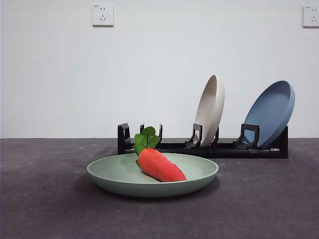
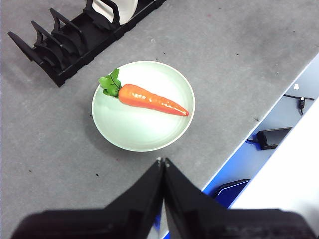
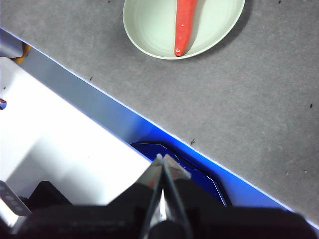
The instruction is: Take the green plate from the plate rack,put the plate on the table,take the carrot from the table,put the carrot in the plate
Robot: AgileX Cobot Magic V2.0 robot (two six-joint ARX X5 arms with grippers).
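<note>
We count one green plate (image 1: 124, 185), lying flat on the table (image 1: 45, 199) just in front of the plate rack (image 1: 259, 149). One carrot (image 1: 160, 166) lies inside it, resting on the plate's floor with its green leaves at the rim nearest the rack and its tip pointing toward the plate's opposite side. In the left wrist view the carrot (image 2: 152, 99) spans much of the plate (image 2: 134, 129) with its leaves poking out over the rim.

We count two plates on the rack: one beige plate (image 1: 210, 109) near the middle and one blue plate (image 1: 271, 112) at the end, both standing on edge and leaning the same way. The slots at the rack's other end, behind the carrot leaves, hold nothing. The left wrist view shows one rack (image 2: 55, 47) with the beige plate (image 2: 119, 7) only partly in frame.

Two wall sockets (image 1: 102, 15) are seen on the white wall behind.

Grippers, two: the left gripper (image 2: 163, 162) has its jaws pressed together, grasping nothing, and is above the table edge, apart from the plate. The right gripper (image 3: 163, 159) is likewise clenched on nothing, sitting beyond the table edge; its view catches part of the plate (image 3: 149, 30) and the carrot's tip (image 3: 183, 30). Neither arm shows in the front view.
</note>
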